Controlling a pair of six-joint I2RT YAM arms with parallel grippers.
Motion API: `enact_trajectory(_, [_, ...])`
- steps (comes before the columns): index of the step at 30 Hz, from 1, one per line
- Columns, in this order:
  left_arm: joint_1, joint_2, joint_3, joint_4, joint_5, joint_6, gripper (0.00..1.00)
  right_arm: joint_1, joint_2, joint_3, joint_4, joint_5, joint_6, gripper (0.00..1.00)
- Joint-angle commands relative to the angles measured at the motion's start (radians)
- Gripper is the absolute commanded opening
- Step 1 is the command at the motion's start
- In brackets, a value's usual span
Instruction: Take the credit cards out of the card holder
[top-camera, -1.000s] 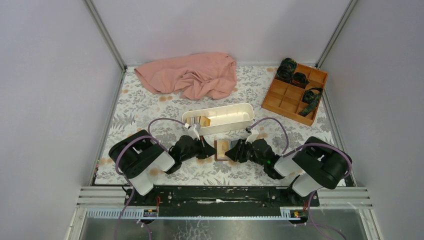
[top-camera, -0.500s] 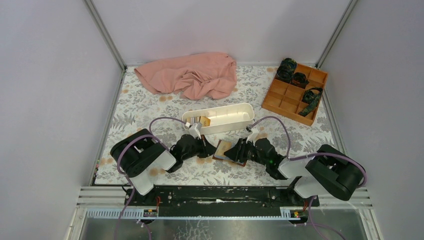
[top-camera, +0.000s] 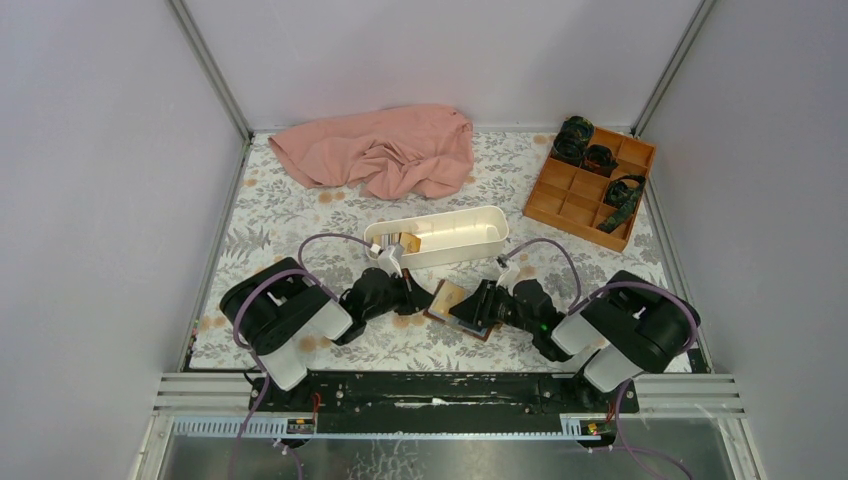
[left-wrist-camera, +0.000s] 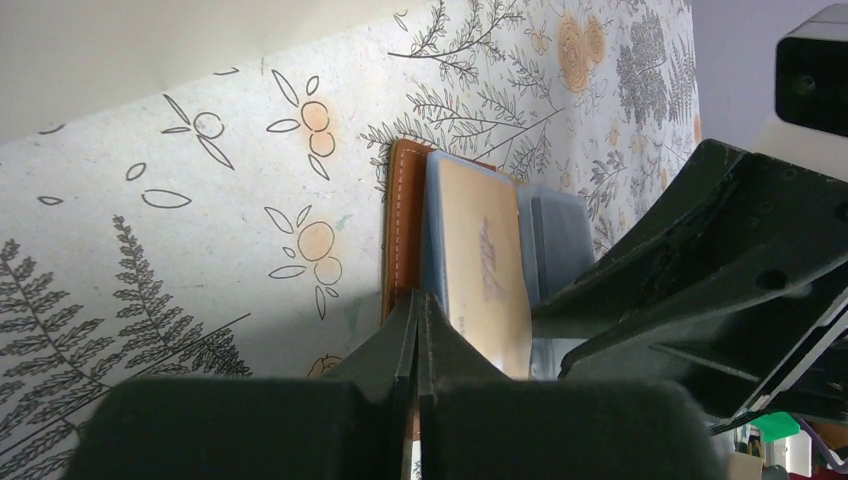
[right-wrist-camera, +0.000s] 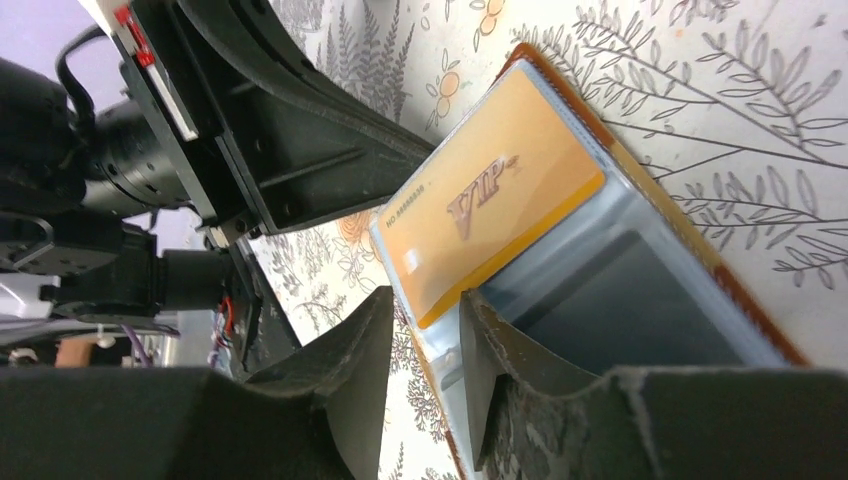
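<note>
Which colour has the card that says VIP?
The VIP card is yellow-orange; the right wrist view shows it best.

Soft, even overhead light leaves only faint shadows on my floral-patterned surface (top-camera: 280, 210). Close up, my black left end effector (left-wrist-camera: 417, 305) blurs into a dark mass, while the glossy yellow-orange plastic card (right-wrist-camera: 490, 205) reads sharp. The left wrist view's upper corner washes pale.

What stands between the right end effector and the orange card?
Nothing visible. The right end effector has its jaws open around a corner of the orange card. The left end effector, shut, sits at the opposite edge of the card holder.
</note>
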Motion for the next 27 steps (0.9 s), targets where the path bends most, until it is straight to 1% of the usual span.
enact_trajectory(1, [-0.019,0.007,-0.023,-0.213,0.064,0.042,0.0,-0.037,0.023,-0.015,0.233,0.045,0.08,0.39])
enact_trajectory(4, [-0.027,-0.026,-0.024,-0.242,0.052,0.045,0.0,-0.052,0.043,-0.033,0.261,0.064,0.105,0.48])
enact_trajectory(6, [-0.04,-0.043,-0.022,-0.259,0.041,0.045,0.0,-0.055,0.058,-0.039,0.282,0.071,0.113,0.52])
enact_trajectory(9, [-0.051,-0.046,-0.026,-0.269,0.028,0.042,0.0,-0.057,0.069,-0.037,0.288,0.074,0.108,0.53])
enact_trajectory(14, [-0.048,-0.068,-0.025,-0.312,0.0,0.052,0.0,-0.057,0.035,-0.027,0.21,0.071,0.071,0.53])
enact_trajectory(17, [-0.036,-0.096,-0.016,-0.37,-0.022,0.072,0.0,-0.059,-0.003,-0.024,0.138,0.086,0.039,0.53])
enact_trajectory(22, [-0.005,-0.158,0.002,-0.476,-0.013,0.105,0.0,-0.058,-0.064,-0.016,0.024,0.112,-0.001,0.53])
enact_trajectory(25, [-0.004,-0.196,0.026,-0.569,-0.039,0.13,0.0,-0.058,-0.07,-0.001,-0.021,0.11,-0.018,0.53])
enact_trajectory(27, [-0.004,-0.225,0.03,-0.598,-0.04,0.137,0.0,-0.058,-0.057,0.007,-0.025,0.103,-0.022,0.53])
